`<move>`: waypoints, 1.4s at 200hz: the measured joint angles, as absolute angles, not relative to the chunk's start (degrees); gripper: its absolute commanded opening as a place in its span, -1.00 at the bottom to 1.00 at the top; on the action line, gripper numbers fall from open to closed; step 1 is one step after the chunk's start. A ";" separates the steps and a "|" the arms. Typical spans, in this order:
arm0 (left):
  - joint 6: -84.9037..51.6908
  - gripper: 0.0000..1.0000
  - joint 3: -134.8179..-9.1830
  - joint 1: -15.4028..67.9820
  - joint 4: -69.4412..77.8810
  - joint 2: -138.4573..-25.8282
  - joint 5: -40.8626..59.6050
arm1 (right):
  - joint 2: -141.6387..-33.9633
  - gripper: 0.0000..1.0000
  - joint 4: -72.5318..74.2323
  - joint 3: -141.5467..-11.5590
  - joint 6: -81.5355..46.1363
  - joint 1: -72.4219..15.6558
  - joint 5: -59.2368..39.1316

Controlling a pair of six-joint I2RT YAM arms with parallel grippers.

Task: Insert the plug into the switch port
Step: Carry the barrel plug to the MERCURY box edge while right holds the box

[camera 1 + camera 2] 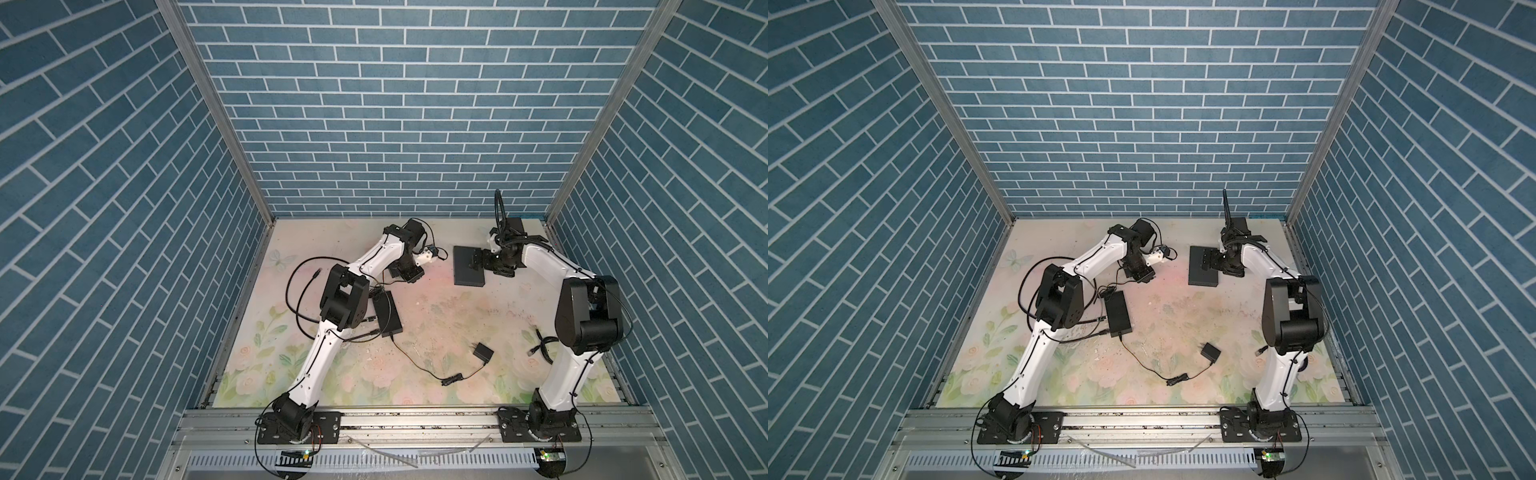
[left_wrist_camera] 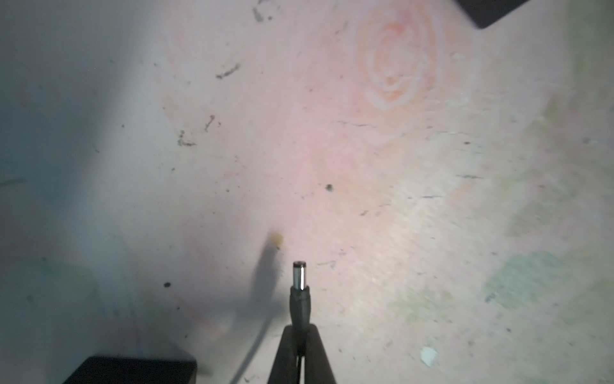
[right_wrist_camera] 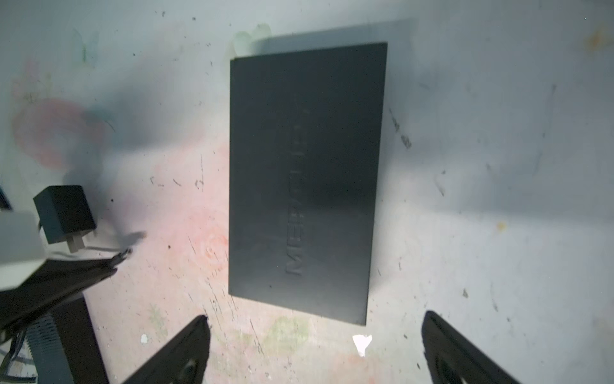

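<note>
Far on the table, left of centre, the left gripper is pinched tight on the black sleeve of the plug. The bare metal barrel sticks out past the fingertips, free to enter a socket. The plug hangs just above the table and touches nothing else. Gripping the sleeve rather than the cord likely keeps the barrel stiff and aimed. In the right wrist view its tip points toward the switch.

The switch lies to the right, apart from the plug, flat on the table with its lettered top face up. The right gripper hovers just above it with its jaws spread wide and nothing between them. They stand wider than the switch's short side. That suggests the gripper is there to brace the body so it does not slide when the plug pushes in. It has not yet closed.

No port shows on any face in view, so I cannot tell which side carries it. The plug will probably need lining up with that side first.

A second black box with cords at it lies nearer, beside the left arm. An adapter sits nearer still, right of centre. Neither blocks the path between plug and switch.
</note>
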State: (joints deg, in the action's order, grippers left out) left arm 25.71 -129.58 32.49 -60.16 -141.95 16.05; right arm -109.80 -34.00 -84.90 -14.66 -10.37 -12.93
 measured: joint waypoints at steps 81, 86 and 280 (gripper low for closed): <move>22.94 -1.00 -115.96 35.57 -49.63 -130.74 19.03 | -123.68 0.98 -40.75 -100.88 -10.90 -14.87 -3.53; 22.57 -1.00 -114.96 35.66 -48.93 -130.87 19.33 | -123.96 0.98 -40.95 -100.88 -10.55 -15.11 -3.14; 10.11 -0.96 -134.54 38.59 -43.11 -149.64 24.60 | -121.16 0.97 -38.35 -96.18 -7.09 -10.50 -11.38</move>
